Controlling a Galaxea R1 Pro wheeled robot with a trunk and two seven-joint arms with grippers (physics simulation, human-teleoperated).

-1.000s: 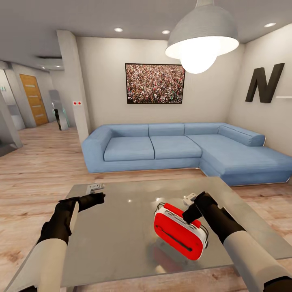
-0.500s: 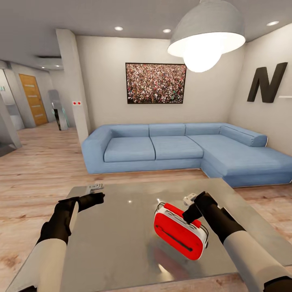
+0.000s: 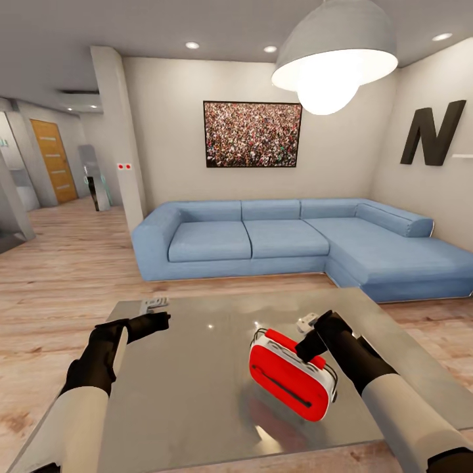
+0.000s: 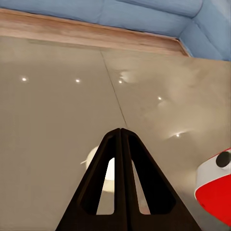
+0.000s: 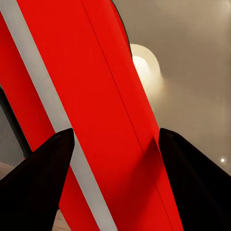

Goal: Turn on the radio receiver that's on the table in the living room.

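The red radio receiver [image 3: 291, 376] with white trim is held tilted above the glossy grey table [image 3: 197, 374], right of the middle. My right gripper [image 3: 306, 349] is at its top handle. In the right wrist view the radio's red body [image 5: 91, 86] is held between the black fingers [image 5: 43, 178]. My left gripper [image 3: 161, 320] hovers over the table's left part, apart from the radio. It is shut, its fingertips [image 4: 120, 131] pressed together above the bare table [image 4: 57, 115]. The radio's edge [image 4: 216, 192] shows at the side.
A blue L-shaped sofa [image 3: 289, 240] stands beyond the table, across a strip of wood floor [image 3: 66, 269]. A white pendant lamp [image 3: 332, 59] hangs above. Small grey parts of my two grippers show in front of the table.
The view of the room has shifted slightly, so the camera moved. Both arms and the radio keep their places in the picture.
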